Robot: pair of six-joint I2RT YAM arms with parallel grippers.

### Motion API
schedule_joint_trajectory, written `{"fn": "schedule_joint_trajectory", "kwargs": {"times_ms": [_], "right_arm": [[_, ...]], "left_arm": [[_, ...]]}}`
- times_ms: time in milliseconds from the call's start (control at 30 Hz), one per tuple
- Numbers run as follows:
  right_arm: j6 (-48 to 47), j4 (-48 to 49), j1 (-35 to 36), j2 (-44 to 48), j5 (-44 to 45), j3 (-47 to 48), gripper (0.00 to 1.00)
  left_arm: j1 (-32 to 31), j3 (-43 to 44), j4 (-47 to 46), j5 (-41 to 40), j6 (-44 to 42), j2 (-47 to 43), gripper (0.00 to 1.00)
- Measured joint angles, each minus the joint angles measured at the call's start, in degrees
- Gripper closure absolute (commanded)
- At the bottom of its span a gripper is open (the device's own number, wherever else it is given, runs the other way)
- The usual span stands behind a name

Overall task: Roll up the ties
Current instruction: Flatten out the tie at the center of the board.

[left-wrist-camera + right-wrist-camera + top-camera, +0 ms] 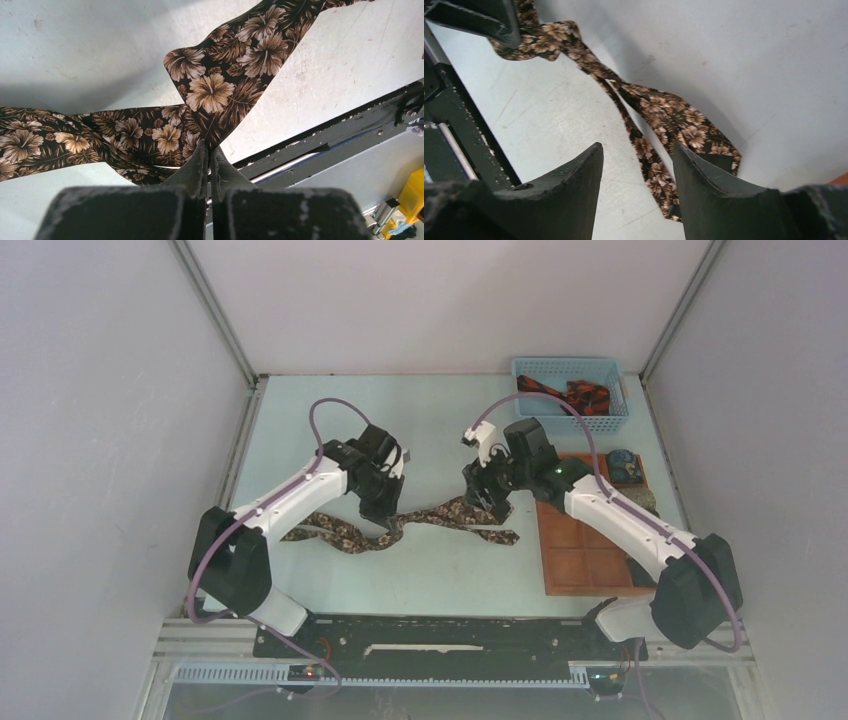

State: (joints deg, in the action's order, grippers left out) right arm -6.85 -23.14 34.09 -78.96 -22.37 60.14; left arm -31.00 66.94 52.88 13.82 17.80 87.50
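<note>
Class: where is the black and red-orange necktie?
Top view: the black and red-orange fabric necktie lies inside the blue plastic mesh basket on the far right.

In the left wrist view the brown floral tie (pixel 210 95) is cut off by the left and top edges, and its pinched fold is hidden between the left jaws.

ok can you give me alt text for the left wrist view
The left gripper is shut on a dark brown tie with tan flowers, pinching a fold of it over the pale table. A black rail crosses at the right.
</note>
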Motion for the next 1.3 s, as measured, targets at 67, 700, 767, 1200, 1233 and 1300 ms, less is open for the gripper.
{"fn": "schedule_joint_trajectory", "kwargs": {"times_ms": [67, 700, 767, 1200, 1233, 1300], "right_arm": [[-1.09, 0.2, -1.51, -0.22, -0.79, 0.0, 0.44], [5.97, 0.87, -6.45, -17.77, 2.27, 1.57, 0.48], [7.72, 0.79, -6.71, -17.92, 3.34, 1.6, 0.48], [13.57, 1.55, -7.02, -17.92, 6.4, 2.19, 0.51], [13.94, 1.6, -7.02, -17.92, 6.54, 2.19, 0.51], [14.23, 1.81, -7.02, -18.01, 6.78, 2.19, 0.51]], "left_arm": [[0.0, 0.04, 0.57, 0.22, -0.33, -0.17, 1.0], [6.84, 5.09, 2.05, 7.58, -3.08, 6.16, 0.98], [8.26, 6.36, 1.84, 8.83, -3.37, 9.62, 0.97], [13.97, 17.66, 1.4, 13.55, -3.3, 28.41, 0.81], [14.25, 18.25, 1.38, 13.64, -3.32, 29.24, 0.77], [15.04, 19.15, 1.44, 13.73, -3.28, 30.73, 0.68]]}}
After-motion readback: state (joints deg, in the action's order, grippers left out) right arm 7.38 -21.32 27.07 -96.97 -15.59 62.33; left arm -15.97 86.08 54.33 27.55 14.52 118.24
